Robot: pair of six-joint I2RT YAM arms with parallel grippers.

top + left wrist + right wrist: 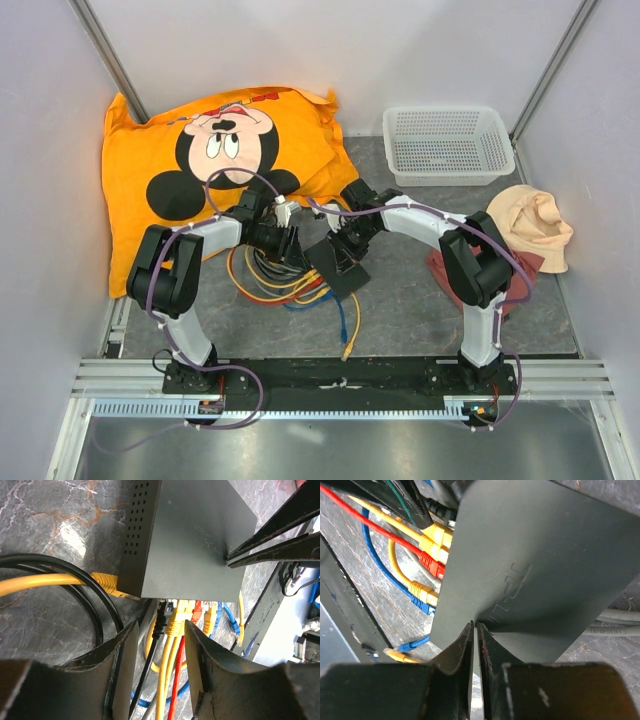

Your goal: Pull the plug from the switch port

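Observation:
The matte-black switch (338, 268) lies flat on the grey table; it also shows in the left wrist view (195, 540) and the right wrist view (535, 555). Black, yellow, red and blue plugs sit in its port edge. My left gripper (161, 630) is open just short of that edge, its jaws either side of a black plug (161, 620) and a yellow plug (177, 620), touching neither. My right gripper (475, 626) is shut, and its fingertips (250, 547) rest on the switch's top face. Another yellow plug (107, 582) lies loose by the switch's corner.
A tangle of coloured cables (275, 280) lies left of the switch, with a loose yellow end (347, 350) near the front. An orange Mickey pillow (210, 150) is at the back left, a white mesh basket (445, 145) at the back right, and a peach cap (535, 225) at the right.

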